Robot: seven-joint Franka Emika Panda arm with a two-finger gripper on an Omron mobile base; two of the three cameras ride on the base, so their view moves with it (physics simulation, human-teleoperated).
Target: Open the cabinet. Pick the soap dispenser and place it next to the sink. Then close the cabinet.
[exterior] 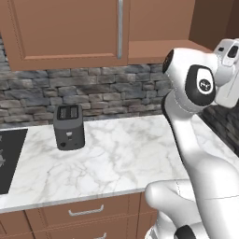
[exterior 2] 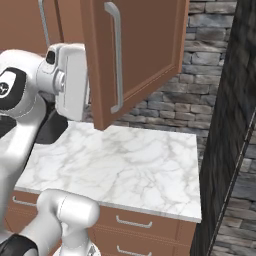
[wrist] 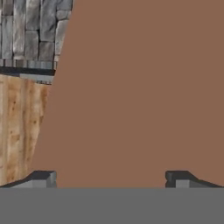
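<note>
The cabinet's right door [exterior 2: 140, 55] stands swung open over the counter, its silver bar handle [exterior 2: 117, 60] facing outward. The left door [exterior: 65, 28] is shut. My gripper [wrist: 111, 177] is raised beside the open door, behind its inner face, and its fingertips [wrist: 43, 177] stand wide apart and open with nothing between them. The door's plain brown surface [wrist: 140, 87] is close in front of the hand. A bare strip of the cabinet's bottom shelf [exterior: 158, 49] shows. The soap dispenser is hidden and the sink is out of view.
A dark grey toaster [exterior: 69, 126] stands on the white marble counter [exterior: 121, 158] against the stone wall [exterior: 107, 88]. A black cooktop [exterior: 9, 158] lies at the left. Drawers [exterior 2: 135, 222] run below. A tall dark panel [exterior 2: 230, 125] closes the right side.
</note>
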